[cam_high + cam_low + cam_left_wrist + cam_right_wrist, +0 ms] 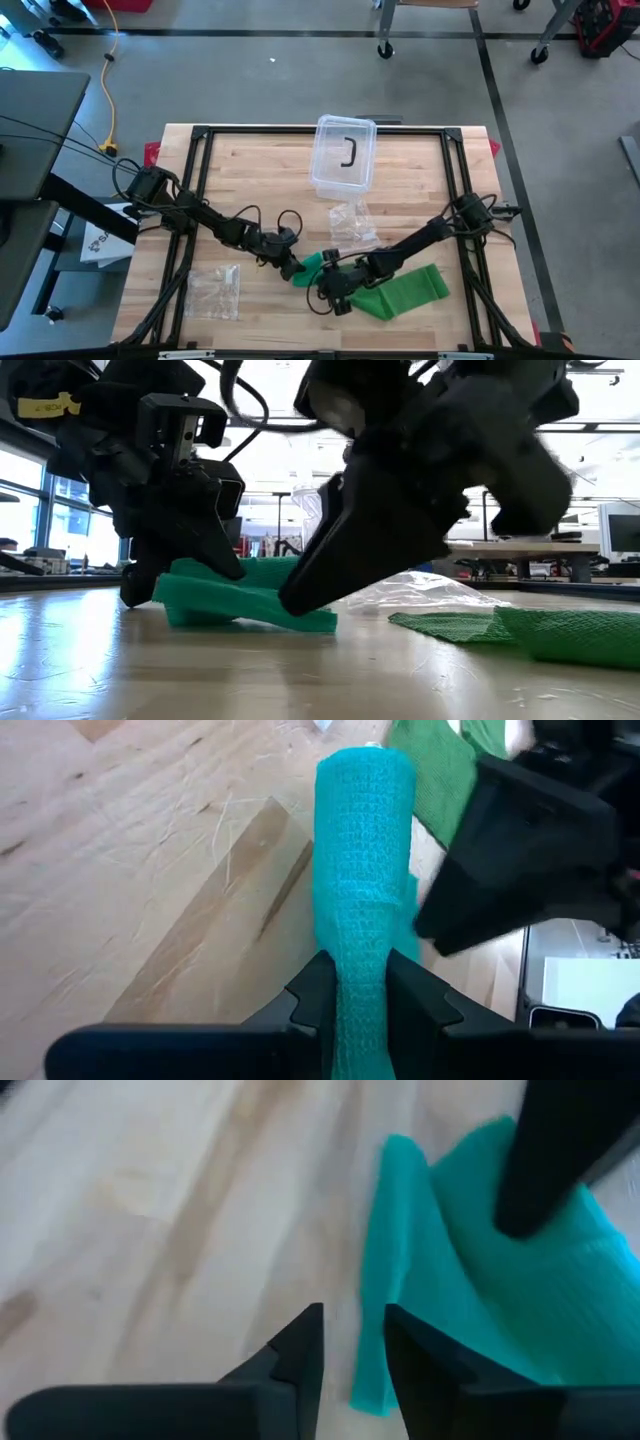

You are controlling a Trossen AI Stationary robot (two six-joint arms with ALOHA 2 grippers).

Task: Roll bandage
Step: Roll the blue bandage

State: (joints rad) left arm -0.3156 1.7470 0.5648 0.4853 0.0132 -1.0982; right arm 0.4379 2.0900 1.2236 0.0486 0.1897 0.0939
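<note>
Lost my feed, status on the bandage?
Left gripper shut on teal elastic bandage roll. Right gripper slightly open beside it, closing on its loose end. Nothing blocking.

- 2 bandages: 1 teal, part rolled, in the left gripper, 1 green, loose on the table.
- 2 dark robot arms, 1 per side.
- 2 grippers: left gripper (292, 268) and right gripper (330, 288), both close by the rolled end.
- 2 fingers per gripper, so 4 fingers total.
- 1 clear plastic box (344, 156), w/ 1 dark curved thing inside, can't tell what.
- 2 crinkly clear plastic bags: 1 near the box (352, 224), 1 by the front left corner (214, 290).
- 1 wood table (260, 170) w/ 1 black frame round it.
- 1 yellow cable (106, 95) on the floor.
</note>
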